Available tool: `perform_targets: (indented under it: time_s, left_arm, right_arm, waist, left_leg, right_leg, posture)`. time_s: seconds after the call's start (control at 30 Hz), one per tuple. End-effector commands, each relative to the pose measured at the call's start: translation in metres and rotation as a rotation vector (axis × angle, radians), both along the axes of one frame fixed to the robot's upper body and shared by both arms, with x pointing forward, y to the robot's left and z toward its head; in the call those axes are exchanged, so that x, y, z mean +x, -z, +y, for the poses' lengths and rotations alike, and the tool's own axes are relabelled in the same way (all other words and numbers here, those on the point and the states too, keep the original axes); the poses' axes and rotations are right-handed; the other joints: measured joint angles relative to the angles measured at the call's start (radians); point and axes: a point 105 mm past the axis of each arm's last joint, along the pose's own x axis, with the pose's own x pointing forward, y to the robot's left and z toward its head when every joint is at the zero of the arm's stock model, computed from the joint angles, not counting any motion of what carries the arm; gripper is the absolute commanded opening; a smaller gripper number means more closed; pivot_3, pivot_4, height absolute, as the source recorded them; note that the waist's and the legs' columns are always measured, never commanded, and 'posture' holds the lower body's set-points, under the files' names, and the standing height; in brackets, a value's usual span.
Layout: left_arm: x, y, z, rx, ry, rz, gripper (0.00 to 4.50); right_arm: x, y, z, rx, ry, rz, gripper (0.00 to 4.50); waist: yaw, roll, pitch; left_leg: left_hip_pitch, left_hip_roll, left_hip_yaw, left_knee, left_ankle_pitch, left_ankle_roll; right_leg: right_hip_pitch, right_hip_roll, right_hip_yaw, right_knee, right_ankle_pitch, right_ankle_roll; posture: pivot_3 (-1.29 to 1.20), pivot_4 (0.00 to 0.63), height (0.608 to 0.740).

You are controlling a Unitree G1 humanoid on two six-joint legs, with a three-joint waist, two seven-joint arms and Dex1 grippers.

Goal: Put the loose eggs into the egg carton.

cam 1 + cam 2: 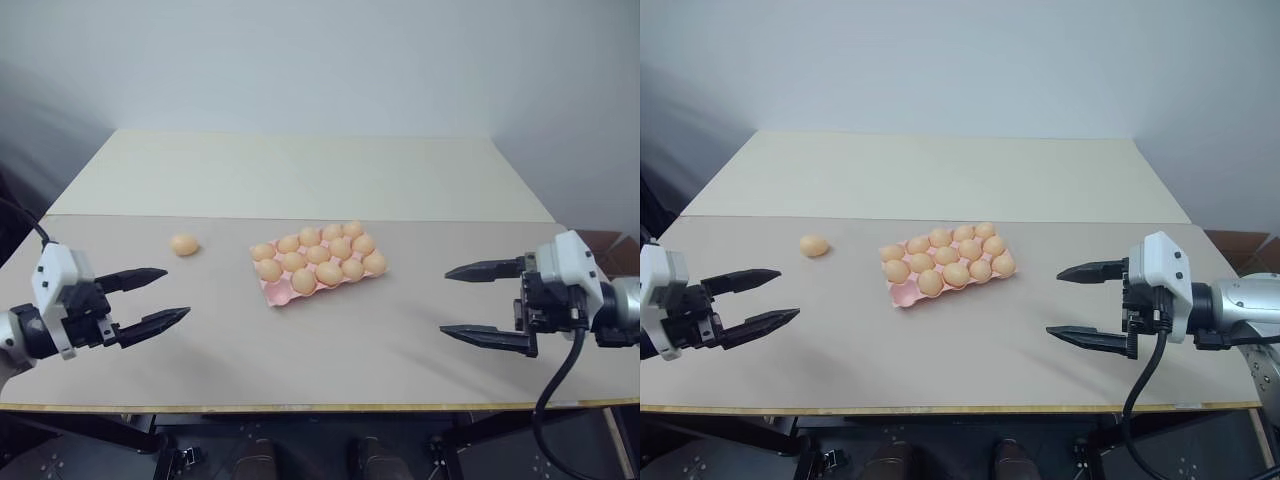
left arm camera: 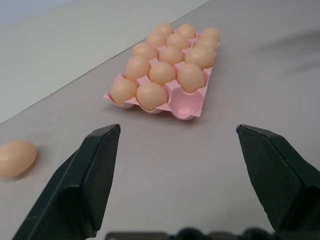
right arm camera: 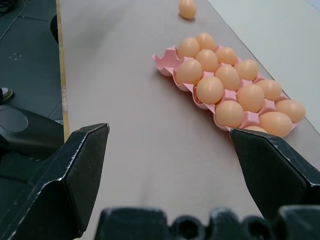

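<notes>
One loose egg (image 1: 184, 244) lies left of the egg carton (image 1: 275, 290), whose near-left corner cup is vacant; left gripper (image 1: 150, 298) and right gripper (image 1: 480, 304) gape, unladen; the egg should be approached squarely, gripped gently.

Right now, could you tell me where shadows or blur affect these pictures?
Left eye view: even light, faint shadow beside the loose egg; egg carton sharp. Left wrist view: left gripper fingers soft and near, the carton's far end slightly blurred. Right wrist view: right gripper fingers soft, a dull sheen on the table.
</notes>
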Motion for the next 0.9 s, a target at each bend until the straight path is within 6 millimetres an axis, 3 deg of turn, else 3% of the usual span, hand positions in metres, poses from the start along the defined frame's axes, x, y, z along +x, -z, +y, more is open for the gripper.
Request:
perform_targets:
  time_s: [0.03,0.2,0.5,0.73,0.9]
  left_arm:
    - [0.011,-0.009,0.003,-0.004,-0.059,-0.055,4.04]
    - [0.056,-0.007,0.014,-0.015,-0.215,-0.052,4.04]
    - [0.153,-0.004,0.024,-0.024,-0.415,-0.067,4.04]
    - [0.199,0.019,0.03,0.004,-0.567,-0.02,4.04]
    - [0.214,0.027,0.024,0.028,-0.657,-0.024,4.04]
  right_arm:
    - [0.001,-0.01,0.002,0.004,-0.021,-0.051,4.5]
    - [0.003,-0.011,0.006,0.007,-0.033,-0.061,4.5]
    - [0.004,-0.011,0.007,0.012,-0.032,-0.088,4.5]
    - [-0.004,-0.015,0.008,0.013,-0.022,-0.103,4.5]
    - [-0.01,-0.016,0.007,0.013,-0.004,-0.098,4.5]
  waist:
    - [0.0,0.0,0.0]
    - [0.007,0.0,0.0]
    - [0.011,-0.001,0.0]
    - [0.004,-0.002,0.0]
    - [0.001,-0.002,0.0]
  left_leg:
    - [0.0,0.0,0.0,0.0,0.0,0.0]
    - [0.001,-0.001,0.0,0.0,0.0,0.0]
    - [-0.001,-0.001,-0.001,0.0,0.001,0.002]
    - [-0.001,-0.001,-0.001,0.0,0.001,0.002]
    - [-0.002,-0.002,-0.001,0.0,0.001,0.002]
  right_leg:
    - [0.0,0.0,0.0,0.0,0.0,0.0]
    - [0.002,0.0,0.0,0.0,0.0,0.0]
    - [0.003,0.001,0.0,-0.001,0.004,0.006]
    - [0.003,0.001,-0.001,-0.001,0.004,0.007]
    - [0.003,0.001,-0.001,-0.001,0.005,0.007]
  posture:
    - [0.0,0.15,0.74]
    - [0.0,0.15,0.74]
    - [0.0,0.15,0.74]
    - [0.0,0.15,0.74]
    - [0.0,0.15,0.74]
